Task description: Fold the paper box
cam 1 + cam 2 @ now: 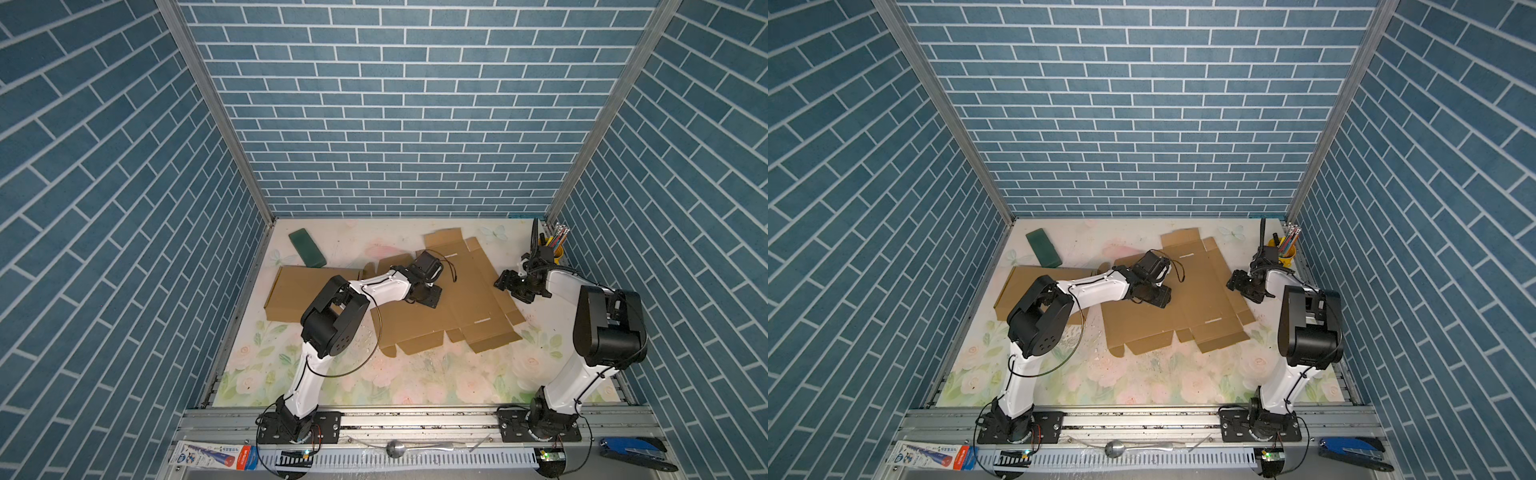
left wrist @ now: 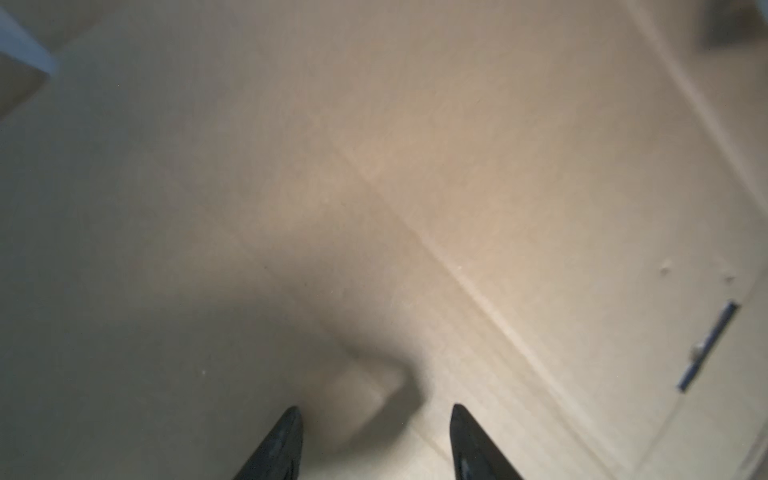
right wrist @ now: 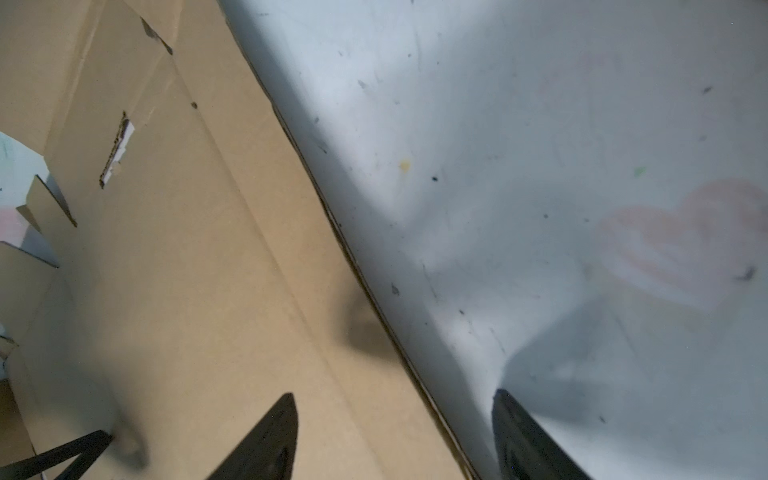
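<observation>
At the left gripper (image 2: 374,415): fingertips spread apart, nothing between them. Points down onto the broad middle panel of the paper box (image 1: 469,307), close over a crease line; cannot tell from the blurred wrist view whether touching. At the right gripper (image 3: 392,395): also spread, gripping nothing. Straddles the box's edge on the right of both top views, with one fingertip over cardboard and the other over bare desk (image 1: 415,382).

As for the box: lies flat and unfolded, brown, flaps splayed outward, narrow slots cut in two panels. Takes up the middle-to-right part of the desk, toward the back. Meets at its left side a second piece of brown cardboard (image 1: 291,299), partly hidden beneath the left arm (image 1: 374,286); cannot tell whether overlapping.

Just beside that piece's far edge, a dark green flat block (image 1: 308,248), lying at an angle. In the back right corner, behind the right gripper, a yellow cup (image 1: 559,250) holding pencils (image 1: 561,233).

Along the front rail (image 1: 415,417), off the desk: a printed tube pack (image 1: 208,454) at the left, a metal spoon (image 1: 395,449) in the middle, a blue-and-black hand tool (image 1: 631,451) at the right.
</observation>
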